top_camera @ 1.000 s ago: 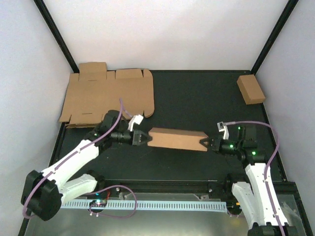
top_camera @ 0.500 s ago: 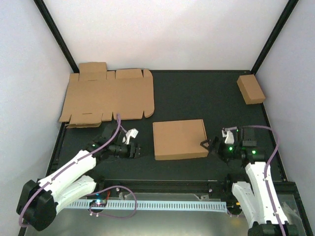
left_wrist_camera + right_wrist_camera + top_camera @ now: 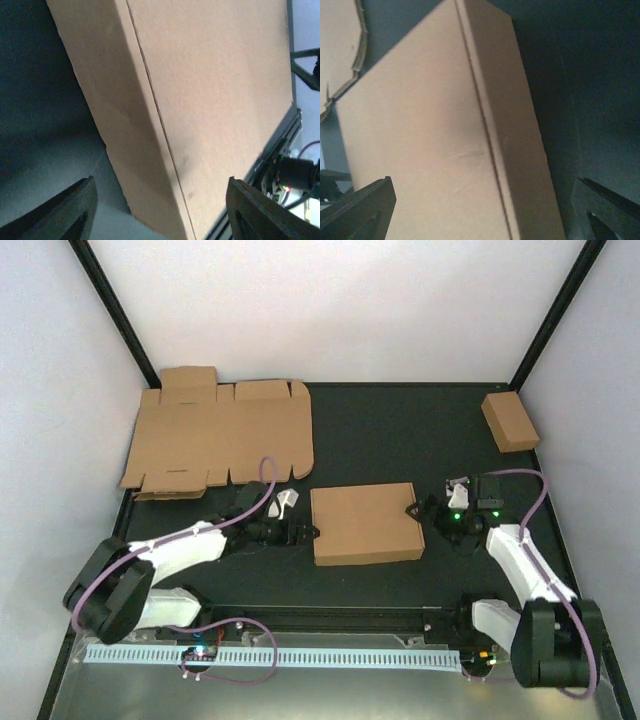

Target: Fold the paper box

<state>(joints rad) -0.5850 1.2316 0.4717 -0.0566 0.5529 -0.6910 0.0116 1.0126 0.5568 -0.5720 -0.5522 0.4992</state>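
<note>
The paper box (image 3: 365, 523) lies flat and closed in the middle of the black table, a shallow brown cardboard rectangle. My left gripper (image 3: 305, 532) sits at its left edge, open, its fingers low beside the box wall. My right gripper (image 3: 415, 512) is at the box's right edge, also open. In the left wrist view the box (image 3: 200, 100) fills the frame between the spread fingers of the left gripper (image 3: 162, 202). The right wrist view shows the box lid and side wall (image 3: 430, 150) ahead of the wide-open right gripper (image 3: 485, 202). Neither gripper holds anything.
A flat unfolded cardboard blank (image 3: 215, 435) lies at the back left, against the wall. A small closed brown box (image 3: 510, 422) sits at the back right. A white slotted rail (image 3: 270, 655) runs along the near edge between the arm bases.
A second ago both grippers were shut on the ends of the box, held on edge. They opened, the box dropped flat, and the left gripper came back to its left edge.
</note>
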